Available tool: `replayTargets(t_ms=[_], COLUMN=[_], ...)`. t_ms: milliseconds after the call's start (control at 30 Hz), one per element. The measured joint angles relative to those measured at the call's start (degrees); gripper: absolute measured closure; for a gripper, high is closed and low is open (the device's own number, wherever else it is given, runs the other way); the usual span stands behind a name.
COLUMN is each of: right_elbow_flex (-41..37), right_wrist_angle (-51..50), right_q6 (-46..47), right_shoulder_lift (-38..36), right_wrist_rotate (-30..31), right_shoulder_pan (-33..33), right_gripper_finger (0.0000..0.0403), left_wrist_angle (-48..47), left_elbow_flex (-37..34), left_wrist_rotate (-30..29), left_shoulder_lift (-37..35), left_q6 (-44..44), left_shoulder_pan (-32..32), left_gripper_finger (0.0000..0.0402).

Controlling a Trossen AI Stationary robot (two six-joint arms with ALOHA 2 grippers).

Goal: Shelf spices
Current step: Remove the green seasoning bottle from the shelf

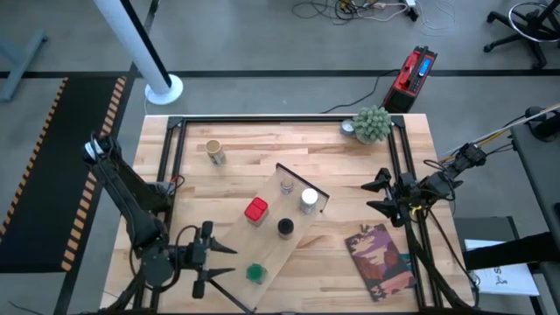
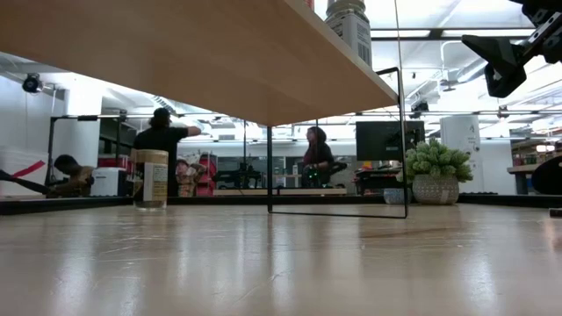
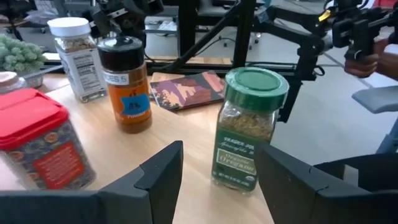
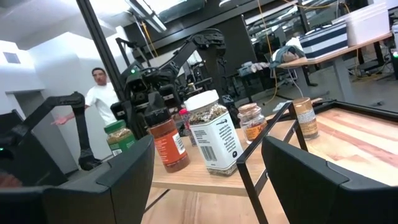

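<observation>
A: Spices?
B: Five on the shelf (image 1: 278, 229); the green jar (image 1: 255, 273) stands at its end by the table's front edge, the tan jar (image 1: 214, 152) near the back.
A: Grippers?
B: Left gripper (image 1: 224, 262) released beside the green jar. Right gripper (image 1: 374, 195) spread, empty, by the right edge.

"Trader Joe's" on green-topped jar (image 3: 247, 127), "Nutrition Facts" panel on white-topped jar (image 3: 76, 57)

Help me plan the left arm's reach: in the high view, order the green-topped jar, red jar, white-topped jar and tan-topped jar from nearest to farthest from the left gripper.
From the left gripper:
1. Green-topped jar, shelf's near end, just beyond the fingers.
2. Red jar, mid-shelf.
3. White-topped jar, shelf's far end.
4. Tan-topped jar, off the shelf, on the table's far left.
</observation>
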Motion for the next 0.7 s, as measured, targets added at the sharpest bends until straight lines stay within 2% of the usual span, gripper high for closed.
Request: replayTargets(t_ms=[467, 567, 700], right_elbow_flex=[0.01, 0.0, 0.0], right_wrist_angle=[0.04, 0.02, 0.01], right_q6=[0.79, 0.92, 0.92], right_shoulder_lift=[0.0, 0.0, 0.0], right_wrist_rotate=[1.36, 1.37, 1.39], right_shoulder_pan=[-0.02, -0.02, -0.02], right_gripper_finger=[0.013, 0.013, 0.013], left_wrist_angle=[-2.08, -1.97, -0.72], left_elbow_flex=[0.0, 0.0, 0.0], left_wrist_rotate=[1.88, 3.49, 5.83], left_shoulder_lift=[-1.51, -1.51, -1.35], left_q6=[-0.22, -0.22, -0.23], left_shoulder_pan=[-0.82, -0.82, -0.78], left_gripper_finger=[0.023, 0.0216, 0.0175])
